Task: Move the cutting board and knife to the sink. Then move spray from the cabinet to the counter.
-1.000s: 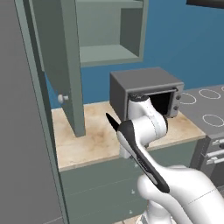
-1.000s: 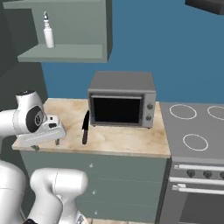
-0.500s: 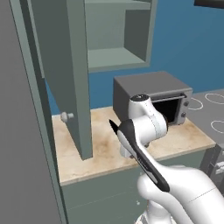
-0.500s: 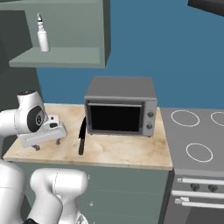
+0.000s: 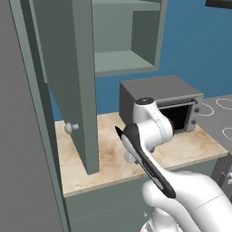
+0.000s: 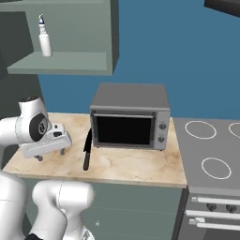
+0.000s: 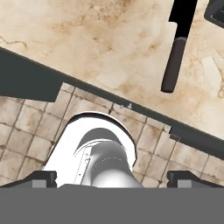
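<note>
The knife [image 6: 87,149] lies on the counter [image 6: 136,167] just in front of the oven's left corner, black handle toward the front edge. In the hand view the knife [image 7: 176,48] sits at the upper right. My gripper [image 6: 50,154] hangs open and empty above the counter's left front part, left of the knife, fingers pointing down. The gripper [image 7: 112,177] looks down over the counter's front edge. The spray [image 6: 44,42] stands upright on a shelf of the open cabinet [image 6: 61,63]. The cutting board and the sink are out of view.
A grey oven [image 6: 129,117] stands at the back of the counter. A stove top [image 6: 211,150] adjoins on the right. The open cabinet door [image 5: 68,68] with its round knob [image 5: 69,128] hangs over the counter's left end, beside the dark fridge [image 5: 18,136].
The whole picture has shifted in both base views, so the base has driven. The gripper stays open and empty, and the knife and spray keep their places.
</note>
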